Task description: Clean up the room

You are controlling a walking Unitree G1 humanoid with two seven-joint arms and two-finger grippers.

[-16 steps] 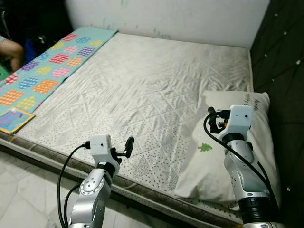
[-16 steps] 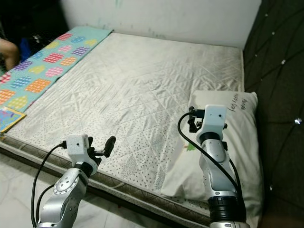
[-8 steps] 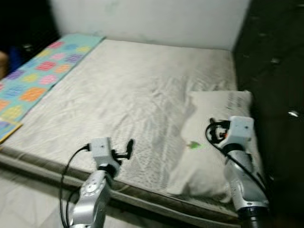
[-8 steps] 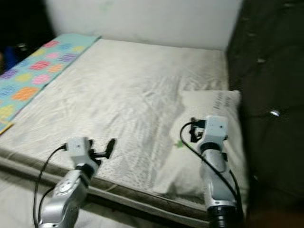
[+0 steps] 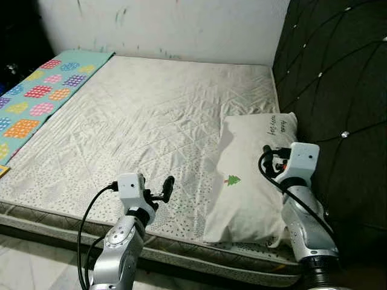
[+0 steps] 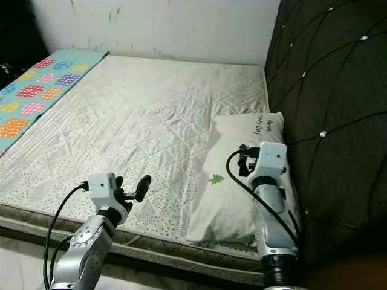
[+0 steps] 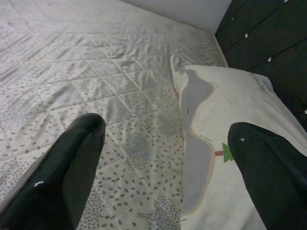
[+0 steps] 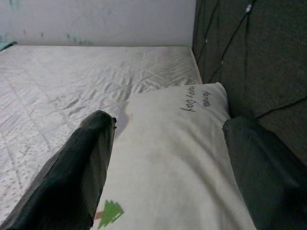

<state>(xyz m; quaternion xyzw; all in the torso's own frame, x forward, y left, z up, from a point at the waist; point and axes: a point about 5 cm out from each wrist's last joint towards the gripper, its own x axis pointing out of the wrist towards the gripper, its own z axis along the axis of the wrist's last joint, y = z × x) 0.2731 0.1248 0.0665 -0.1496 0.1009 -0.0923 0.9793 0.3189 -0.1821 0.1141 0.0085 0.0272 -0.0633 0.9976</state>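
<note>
Bare quilted mattress [image 5: 151, 115], pillow [image 5: 251, 175] laid beside the dark tufted headboard [image 5: 332, 78].
Left gripper [image 7: 168, 158] and right gripper [image 8: 168, 158] are held spread above the bed.

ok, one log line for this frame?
pillow flat on mattress by headboard | left end effector open, empty | right end effector open over pillow

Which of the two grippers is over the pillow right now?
The right gripper, fingers spread, is above the white pillow by the headboard; the left gripper is over bare mattress instead.
</note>
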